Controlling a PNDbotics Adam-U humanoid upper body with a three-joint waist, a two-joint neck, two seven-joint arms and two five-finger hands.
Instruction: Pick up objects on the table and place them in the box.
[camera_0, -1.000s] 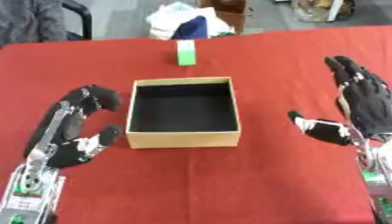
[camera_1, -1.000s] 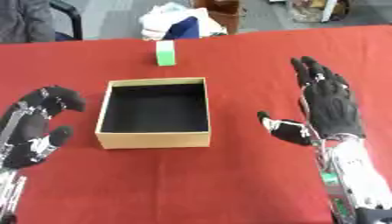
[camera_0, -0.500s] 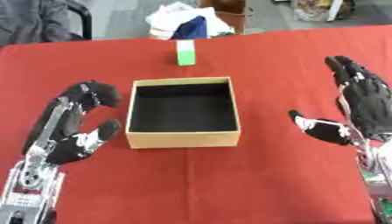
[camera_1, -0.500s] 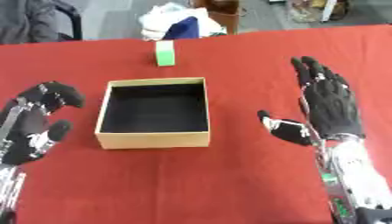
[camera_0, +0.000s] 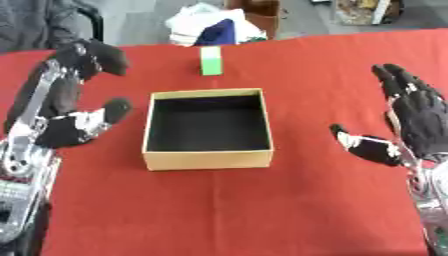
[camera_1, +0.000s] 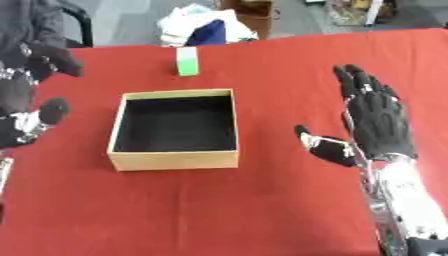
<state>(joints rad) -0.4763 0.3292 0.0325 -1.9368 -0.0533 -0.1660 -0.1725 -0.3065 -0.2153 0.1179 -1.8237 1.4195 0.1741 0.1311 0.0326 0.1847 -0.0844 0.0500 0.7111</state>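
Over at the left edge of the frame the left hand (camera_0: 66, 107) is raised above the red table (camera_0: 289, 200), reaching from mid-left up toward the upper left, palm facing the middle; its fingers (camera_0: 92, 52) are curled over at the top and the thumb sticks out toward the box, and it's holding nothing, with open air between thumb and fingers. Just to the right of it, dead centre in the frame, sits the cardboard box (camera_0: 208, 159), open at the top with a black inside, and I can't see anything in it. Straight above the box in the picture, near the far side of the table, there's a small green block (camera_0: 211, 66) with a paler top, standing by itself, apart from the box and well clear of both hands. Behind that, past the table's far edge at the top of the frame, is a pile of white and dark blue cloth (camera_0: 214, 27), and a chair (camera_0: 83, 22) shows in the upper left corner. Then at the right side the right hand (camera_1: 372, 122) is spread wide open, fingers straight and pointing toward the top of the frame, thumb angled out toward the box, touching nothing.
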